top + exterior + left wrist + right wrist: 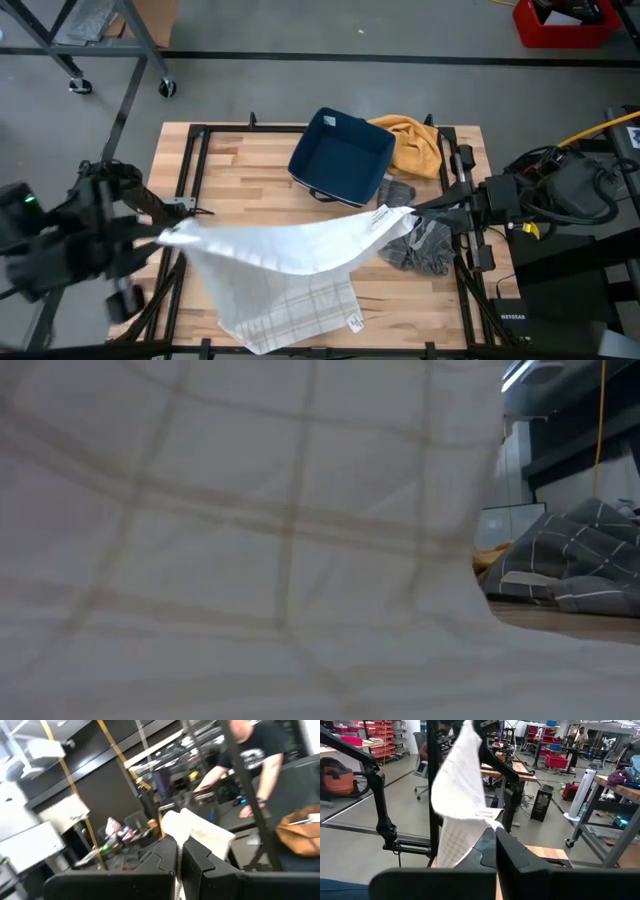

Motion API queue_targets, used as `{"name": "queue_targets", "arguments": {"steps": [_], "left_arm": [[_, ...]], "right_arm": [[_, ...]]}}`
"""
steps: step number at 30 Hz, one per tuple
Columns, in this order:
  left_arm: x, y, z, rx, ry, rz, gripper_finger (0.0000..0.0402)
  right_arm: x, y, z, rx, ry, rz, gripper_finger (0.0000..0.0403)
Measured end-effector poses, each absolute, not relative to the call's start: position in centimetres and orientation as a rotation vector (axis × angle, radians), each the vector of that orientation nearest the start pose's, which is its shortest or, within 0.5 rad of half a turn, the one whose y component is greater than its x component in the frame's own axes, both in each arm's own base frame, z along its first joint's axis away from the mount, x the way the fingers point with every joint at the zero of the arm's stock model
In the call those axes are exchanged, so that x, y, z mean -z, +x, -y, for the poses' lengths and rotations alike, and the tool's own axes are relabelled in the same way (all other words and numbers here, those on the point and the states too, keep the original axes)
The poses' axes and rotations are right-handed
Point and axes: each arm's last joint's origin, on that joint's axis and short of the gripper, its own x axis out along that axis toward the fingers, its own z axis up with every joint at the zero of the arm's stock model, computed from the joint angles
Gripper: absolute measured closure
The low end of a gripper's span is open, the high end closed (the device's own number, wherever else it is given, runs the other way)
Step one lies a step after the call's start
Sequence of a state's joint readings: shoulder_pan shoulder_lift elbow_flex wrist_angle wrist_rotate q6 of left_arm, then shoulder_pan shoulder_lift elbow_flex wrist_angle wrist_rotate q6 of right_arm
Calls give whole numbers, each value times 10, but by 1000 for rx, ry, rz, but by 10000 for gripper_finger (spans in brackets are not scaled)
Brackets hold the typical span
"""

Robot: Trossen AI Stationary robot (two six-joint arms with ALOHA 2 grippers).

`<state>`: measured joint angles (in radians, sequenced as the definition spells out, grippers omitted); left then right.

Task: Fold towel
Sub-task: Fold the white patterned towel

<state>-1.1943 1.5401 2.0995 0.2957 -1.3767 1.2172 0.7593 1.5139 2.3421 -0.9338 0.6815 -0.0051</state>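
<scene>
End effectors left (172,236), right (408,211), clamped on raised towel (290,250) corners.

White checked cloth towel (290,262), soft and matt; beneath it, a smooth pale wooden tabletop (245,165).

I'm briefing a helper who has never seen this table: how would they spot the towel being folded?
On the wooden table, look toward the near edge, in front of the blue bin. The white checked towel hangs stretched between the left gripper and right gripper; unlike the yellow cloth and grey cloth, it is lifted.
</scene>
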Motion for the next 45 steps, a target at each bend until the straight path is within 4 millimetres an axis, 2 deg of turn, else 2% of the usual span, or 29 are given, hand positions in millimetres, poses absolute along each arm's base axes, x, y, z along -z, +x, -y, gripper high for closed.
{"name": "queue_targets", "arguments": {"steps": [5, 10, 15, 20, 23, 27, 34, 45], "left_arm": [[-600, 126, 201, -331, 385, 58, 401], [-586, 129, 185, -338, 383, -2, 401], [-561, 123, 145, -385, 310, -80, 402], [-535, 111, 99, -512, 231, -147, 401], [-524, 106, 81, -580, 172, -164, 401], [-519, 106, 71, -634, 179, -160, 401], [-496, 106, 57, -729, 162, -187, 402], [-465, 95, 45, -693, 80, -244, 401]], "right_arm": [[-578, 169, -136, -78, -78, -83, 403], [-575, 167, -132, -86, -105, -115, 403], [-567, 174, -120, -18, -134, -193, 403], [-554, 184, -94, 127, -99, -315, 403], [-548, 190, -78, 201, -96, -383, 403], [-543, 196, -58, 247, -94, -442, 403], [-536, 216, -27, 282, -124, -526, 403], [-504, 277, 2, 14, -156, -688, 403]]}}
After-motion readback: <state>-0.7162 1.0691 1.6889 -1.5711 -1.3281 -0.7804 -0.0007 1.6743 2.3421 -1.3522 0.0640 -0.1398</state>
